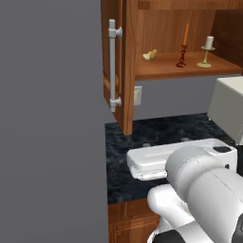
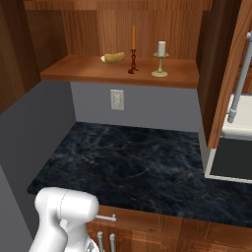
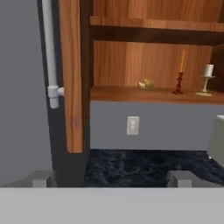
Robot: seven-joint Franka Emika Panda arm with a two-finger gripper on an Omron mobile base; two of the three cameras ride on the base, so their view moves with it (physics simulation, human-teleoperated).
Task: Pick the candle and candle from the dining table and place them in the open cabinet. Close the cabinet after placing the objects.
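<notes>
The cabinet (image 2: 98,71) stands open above the counter. On its lower shelf (image 1: 190,70) a thin orange candle (image 1: 186,35) (image 2: 133,38) (image 3: 182,61) stands upright in a dark red holder. A short cream-white candle (image 1: 209,42) (image 2: 161,48) (image 3: 208,70) stands upright on a pale stand just to its right. The left door (image 1: 124,71) (image 3: 72,78) with its steel bar handle (image 3: 50,52) swings out towards me, and the right door (image 2: 231,74) is open too. My gripper (image 3: 112,179) is open and empty, well short of the shelf and below it. The dining table is out of view.
A yellow fruit (image 1: 150,55) (image 2: 114,58) lies on the shelf left of the candles. Below are a black stone counter (image 2: 138,162), a wall outlet (image 2: 117,100) and a white appliance (image 1: 230,109) at the right. A grey wall (image 1: 47,118) closes the left side.
</notes>
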